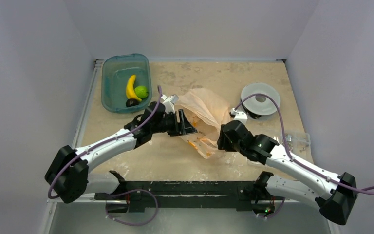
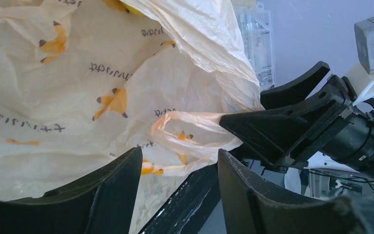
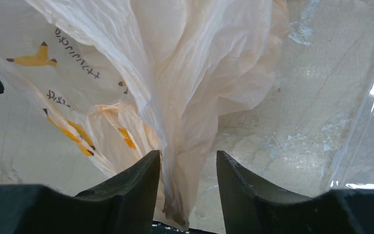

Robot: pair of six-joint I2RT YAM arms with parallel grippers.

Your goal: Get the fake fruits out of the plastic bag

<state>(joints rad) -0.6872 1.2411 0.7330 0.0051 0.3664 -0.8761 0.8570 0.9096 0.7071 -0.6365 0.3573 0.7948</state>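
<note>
At mid-table, with your left gripper [image 2: 179,153] spread empty and your right gripper [image 3: 187,155] parted round a fold of the crinkly peach-orange plastic bag [image 1: 207,114], pinch its thin loop handle [image 2: 190,117] firmly before lifting; the glossy yellow banana [image 1: 131,87] already lies in the teal plastic tub [image 1: 111,92].

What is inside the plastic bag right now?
No fruit shows for certain: crumpled folds of the plastic bag cover its interior in every view. A banana, a green fruit and a dark fruit lie in the teal bin.

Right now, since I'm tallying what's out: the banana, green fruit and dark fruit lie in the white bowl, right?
No. The top view shows the banana, green fruit and dark fruit lying in the teal tub, not the white bowl.
</note>
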